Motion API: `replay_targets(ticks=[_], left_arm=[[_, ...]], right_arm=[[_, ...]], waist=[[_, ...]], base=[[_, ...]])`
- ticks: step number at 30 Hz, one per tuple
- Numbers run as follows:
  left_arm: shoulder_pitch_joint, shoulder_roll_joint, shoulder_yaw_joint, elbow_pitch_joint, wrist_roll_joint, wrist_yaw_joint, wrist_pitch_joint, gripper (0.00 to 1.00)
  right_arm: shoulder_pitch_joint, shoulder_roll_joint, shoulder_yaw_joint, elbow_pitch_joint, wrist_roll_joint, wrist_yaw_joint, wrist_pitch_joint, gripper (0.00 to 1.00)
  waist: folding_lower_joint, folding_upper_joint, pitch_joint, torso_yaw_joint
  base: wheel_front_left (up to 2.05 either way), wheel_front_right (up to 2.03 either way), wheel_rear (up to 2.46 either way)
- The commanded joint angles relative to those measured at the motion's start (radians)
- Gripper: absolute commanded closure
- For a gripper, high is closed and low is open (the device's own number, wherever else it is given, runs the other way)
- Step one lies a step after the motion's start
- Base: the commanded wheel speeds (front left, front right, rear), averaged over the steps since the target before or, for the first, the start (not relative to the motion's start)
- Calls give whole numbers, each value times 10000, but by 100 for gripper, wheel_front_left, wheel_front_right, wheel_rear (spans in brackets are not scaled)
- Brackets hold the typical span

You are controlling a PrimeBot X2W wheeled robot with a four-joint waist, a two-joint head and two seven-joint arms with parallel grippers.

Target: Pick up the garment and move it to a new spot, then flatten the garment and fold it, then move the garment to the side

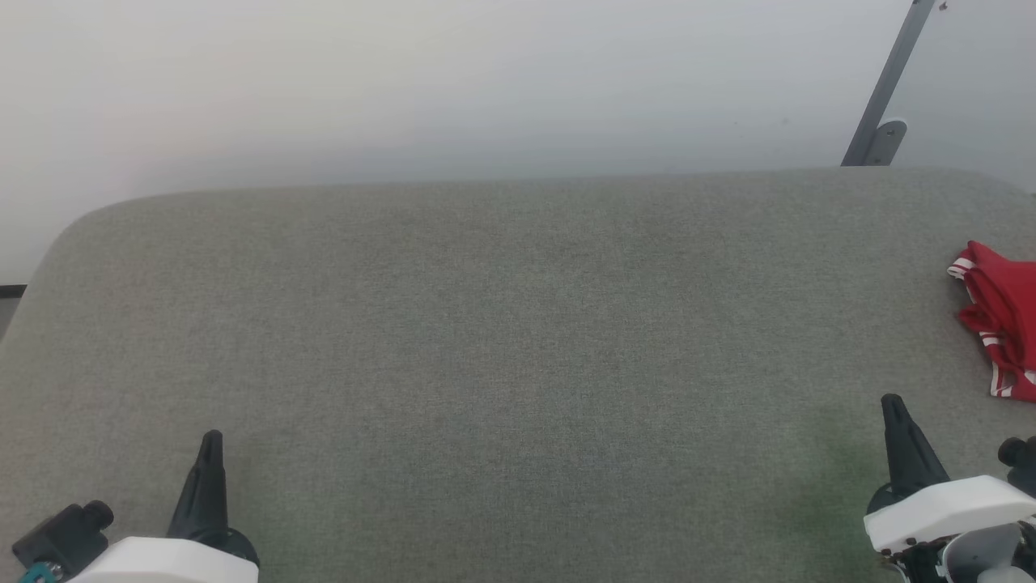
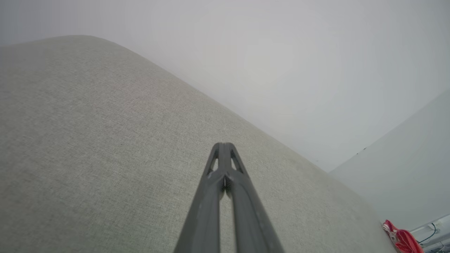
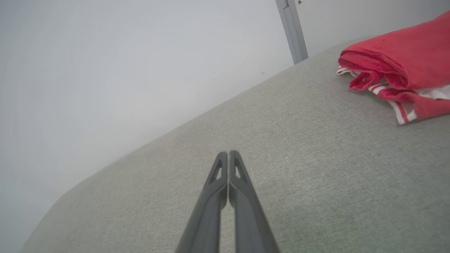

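The garment [image 1: 1002,320] is seen bunched ahead and right of the right gripper [image 1: 892,402], closed empty like the left gripper [image 1: 212,439].

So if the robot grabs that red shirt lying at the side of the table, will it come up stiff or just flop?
Probably floppy: the garment lies in soft, rolled folds, so it should drape from wherever it is pinched. It looks thin, so likely light. Pushed, it may bunch rather than slide, as the table top looks like woven cloth.
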Motion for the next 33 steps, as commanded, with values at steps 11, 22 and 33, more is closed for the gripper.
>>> replay_targets(ticks=[11, 22, 33], left_arm=[[-483, -145, 25, -47, -1545, -8, 450, 100], [-665, -324, 18, 10, -2737, -10, 830, 100], [-821, -486, 14, 66, -3784, -14, 1164, 100]], right_arm=[[-282, 181, -114, -300, 1638, -2, 430, 100], [-326, 369, -163, -421, 2958, -4, 809, 100], [-358, 542, -208, -520, 4136, -5, 1137, 100]], waist=[[0, 0, -4, -8], [0, 0, -8, -17], [0, 0, -12, -26]], base=[[0, 0, 0], [0, 0, 0], [0, 0, 0]])
